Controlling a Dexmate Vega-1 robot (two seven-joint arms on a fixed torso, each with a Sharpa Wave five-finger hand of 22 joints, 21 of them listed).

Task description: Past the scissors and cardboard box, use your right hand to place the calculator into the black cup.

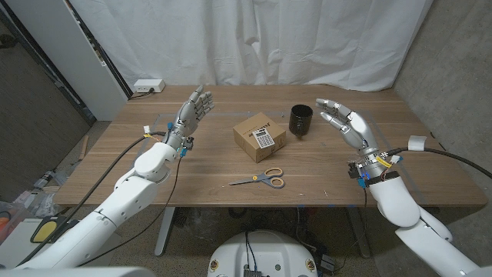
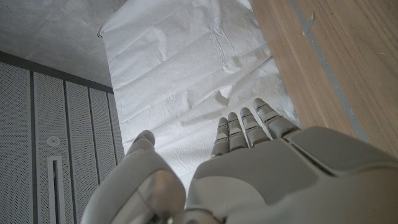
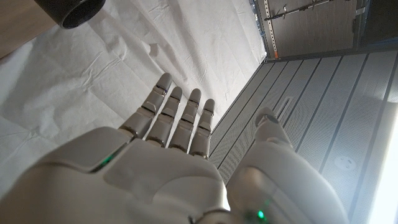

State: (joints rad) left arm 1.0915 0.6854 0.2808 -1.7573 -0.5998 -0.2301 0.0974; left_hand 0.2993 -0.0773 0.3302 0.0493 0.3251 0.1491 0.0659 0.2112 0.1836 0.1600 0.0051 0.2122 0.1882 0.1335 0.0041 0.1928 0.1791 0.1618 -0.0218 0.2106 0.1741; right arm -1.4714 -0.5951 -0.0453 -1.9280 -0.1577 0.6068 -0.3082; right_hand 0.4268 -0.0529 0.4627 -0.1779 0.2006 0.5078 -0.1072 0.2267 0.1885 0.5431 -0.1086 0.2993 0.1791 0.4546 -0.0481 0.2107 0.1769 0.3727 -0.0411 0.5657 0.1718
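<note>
A small grey calculator lies on top of a cardboard box at the middle of the wooden table. Just right of the box stands the black cup, whose rim also appears in the right wrist view. Orange-handled scissors lie nearer the front edge, in front of the box. My right hand is raised to the right of the cup, fingers spread and holding nothing. My left hand is raised left of the box, also spread and empty.
A white power strip sits at the table's far left corner. A white curtain hangs behind the table, with a white panel at the left.
</note>
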